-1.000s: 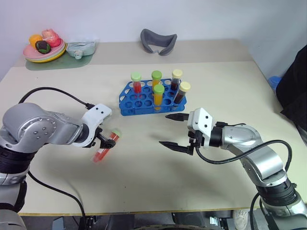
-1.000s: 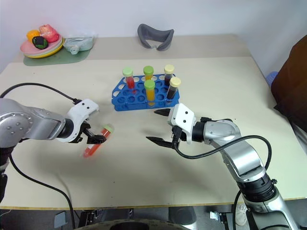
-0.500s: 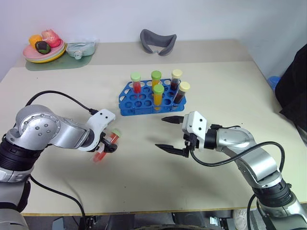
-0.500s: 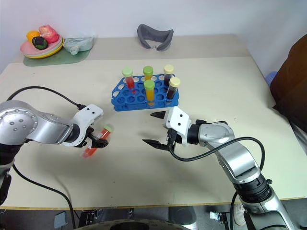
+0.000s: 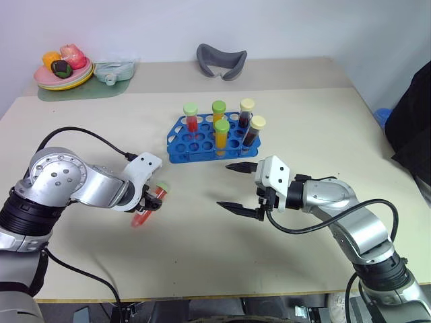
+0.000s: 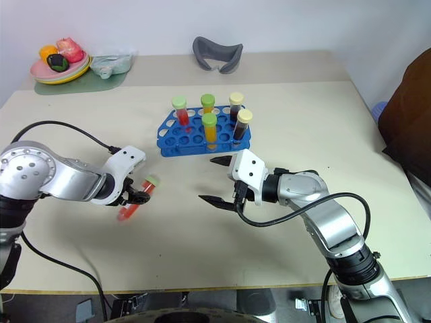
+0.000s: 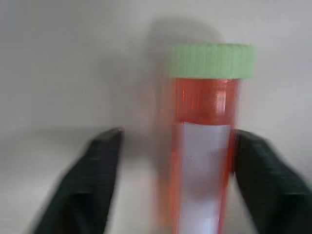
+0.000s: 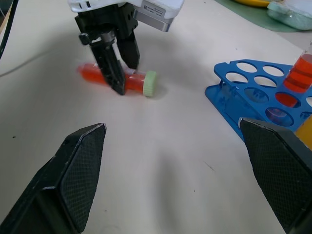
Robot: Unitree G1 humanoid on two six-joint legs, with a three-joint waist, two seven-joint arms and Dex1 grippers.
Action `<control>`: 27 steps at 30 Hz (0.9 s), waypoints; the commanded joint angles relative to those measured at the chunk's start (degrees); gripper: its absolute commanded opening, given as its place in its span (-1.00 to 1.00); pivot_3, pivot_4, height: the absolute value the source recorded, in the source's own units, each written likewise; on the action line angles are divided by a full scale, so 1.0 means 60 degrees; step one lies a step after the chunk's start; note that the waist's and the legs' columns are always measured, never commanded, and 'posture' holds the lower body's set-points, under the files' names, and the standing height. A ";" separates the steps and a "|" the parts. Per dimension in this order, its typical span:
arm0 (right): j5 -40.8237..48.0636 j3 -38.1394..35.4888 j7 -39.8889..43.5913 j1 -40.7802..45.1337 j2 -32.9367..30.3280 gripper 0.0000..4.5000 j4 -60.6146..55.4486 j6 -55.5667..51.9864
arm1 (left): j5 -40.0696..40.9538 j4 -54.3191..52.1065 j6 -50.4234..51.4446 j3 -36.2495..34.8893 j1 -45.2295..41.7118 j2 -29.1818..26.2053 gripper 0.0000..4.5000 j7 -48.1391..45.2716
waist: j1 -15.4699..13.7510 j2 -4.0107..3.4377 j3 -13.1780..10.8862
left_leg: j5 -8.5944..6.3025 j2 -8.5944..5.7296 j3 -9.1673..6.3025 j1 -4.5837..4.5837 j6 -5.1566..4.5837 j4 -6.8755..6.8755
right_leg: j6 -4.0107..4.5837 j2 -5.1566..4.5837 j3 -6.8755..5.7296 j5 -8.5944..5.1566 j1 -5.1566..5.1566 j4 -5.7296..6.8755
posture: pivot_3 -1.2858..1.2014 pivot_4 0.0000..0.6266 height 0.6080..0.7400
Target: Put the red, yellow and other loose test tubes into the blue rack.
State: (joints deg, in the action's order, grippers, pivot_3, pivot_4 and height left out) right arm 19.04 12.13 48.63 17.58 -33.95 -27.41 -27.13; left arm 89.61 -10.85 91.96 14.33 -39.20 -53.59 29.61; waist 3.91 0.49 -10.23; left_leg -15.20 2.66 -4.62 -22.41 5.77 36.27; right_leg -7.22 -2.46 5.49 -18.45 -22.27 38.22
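A: Start with the big picture — what sits on the beige surface (image 5: pixel 316 114)?

B: The bright blue plastic rack with round holes (image 5: pixel 202 140) stands near the middle, toward the far edge, with five capped tubes upright in it. Nearer the left edge lies the last loose tube, clear plastic with red liquid, a green cap and a white label (image 6: pixel 135 198).

A: And the arms?

B: The right gripper (image 5: pixel 241 188) hangs near the rack's front, its fingers spread wide and empty. The left gripper (image 5: pixel 149 200) points steeply down over the red tube, one finger on each side of it. From the wrist, one finger meets the tube and the other stands off, so the grip looks unfinished.

A: How should it go?

B: I'd close squarely on the label, mid-body, before lifting; a pinch near the cap could make it swing. Then tip it upright, cap up, over a free hole.
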 commanded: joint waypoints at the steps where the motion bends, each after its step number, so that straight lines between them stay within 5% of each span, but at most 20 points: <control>1: 0.0020 -0.0014 -0.0009 0.0058 0.0072 1.00 -0.0359 0.0215 | -0.0110 0.0233 0.0091 0.0055 -0.0011 -0.0009 -0.17 0.0429 | 0.0001 -0.0001 0.0001 | 0.0000 0.0000 0.0000 0.0000 0.0000 0.0000 | 0.0000 0.0000 0.0000 0.0000 -0.0001 0.0000 | 0.03 -0.52 1.00; 7: -0.0037 0.0019 0.0010 0.0067 0.0097 1.00 -0.0309 0.0269 | -0.0206 0.0252 0.0091 0.0059 -0.0112 0.0085 -0.17 0.0614 | -0.0011 -0.0001 0.0001 | 0.0000 0.0000 0.0000 0.0000 0.0000 0.0000 | 0.0000 0.0000 0.0000 0.0000 0.0000 0.0000 | 0.03 -0.52 1.00; 11: -0.0039 0.0032 0.0022 0.0070 0.0114 1.00 -0.0299 0.0283 | -0.0321 0.0215 0.0091 0.0035 -0.0143 0.0091 -0.63 0.0674 | -0.0010 -0.0001 0.0001 | 0.0000 -0.0001 0.0000 0.0000 0.0000 0.0000 | 0.0000 0.0000 0.0000 0.0000 0.0000 0.0000 | 0.03 -0.52 1.00; 20: 0.0036 -0.0037 -0.0056 0.0024 0.0160 1.00 -0.0228 0.0263 | -0.0961 -0.0142 -0.0638 -0.1236 -0.0265 0.0314 -0.63 0.0844 | -0.0017 0.0002 -0.0001 | 0.0000 0.0000 0.0000 -0.0005 0.0001 -0.0001 | 0.0000 0.0000 0.0000 0.0000 -0.0007 -0.0001 | 0.03 -0.52 1.00; 27: -0.0484 -0.0570 -0.1391 -0.0754 0.0905 1.00 0.0692 0.0813 | -0.6907 -0.2502 -0.7770 -0.1894 0.0876 0.0702 -0.63 -0.3284 | -0.0210 -0.0001 0.0001 | 0.0045 -0.0002 0.0025 -0.0017 0.0083 -0.0032 | 0.0001 -0.0008 0.0003 0.0000 -0.0020 -0.0036 | 0.03 -0.52 1.00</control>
State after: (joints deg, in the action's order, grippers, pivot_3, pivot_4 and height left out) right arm 16.98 10.20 42.12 13.52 -29.53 -22.94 -24.53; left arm 54.57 -23.40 53.45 4.54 -35.14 -50.57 13.38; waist 2.65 0.49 -10.22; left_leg -14.93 2.65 -4.40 -22.50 6.27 36.04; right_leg -7.22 -2.51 5.55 -18.45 -22.39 37.96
